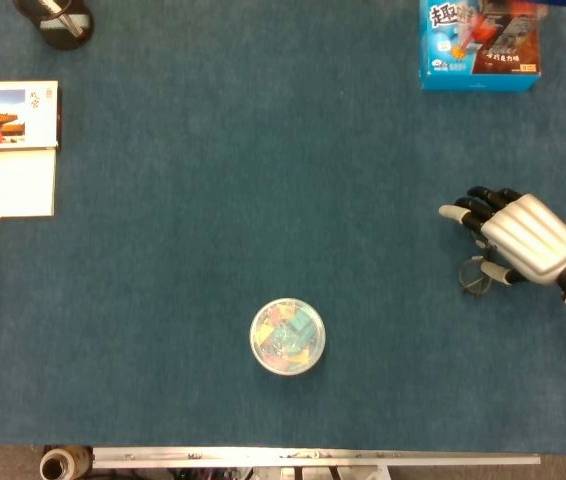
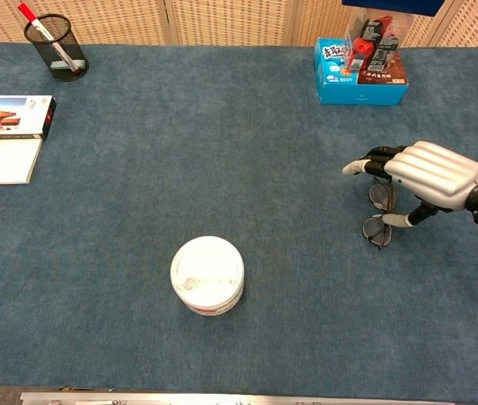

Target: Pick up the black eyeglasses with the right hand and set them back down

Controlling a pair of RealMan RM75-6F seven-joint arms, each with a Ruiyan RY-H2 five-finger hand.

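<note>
The black eyeglasses point(image 1: 475, 281) lie on the blue table cloth at the right, mostly covered in the head view. In the chest view their two round lenses point(image 2: 377, 231) show below and beside my right hand point(image 2: 429, 173). That right hand point(image 1: 523, 238) hovers low right over the glasses, fingers stretched toward the left and thumb down by the nearer lens. Whether the thumb touches the frame is unclear, and no grip shows. My left hand is outside both views.
A white round container point(image 1: 287, 336) of coloured pieces stands at the front centre. At the back right is a blue box point(image 1: 480, 45). A book point(image 1: 8, 148) and a black mesh pen holder point(image 1: 55, 20) are at the far left.
</note>
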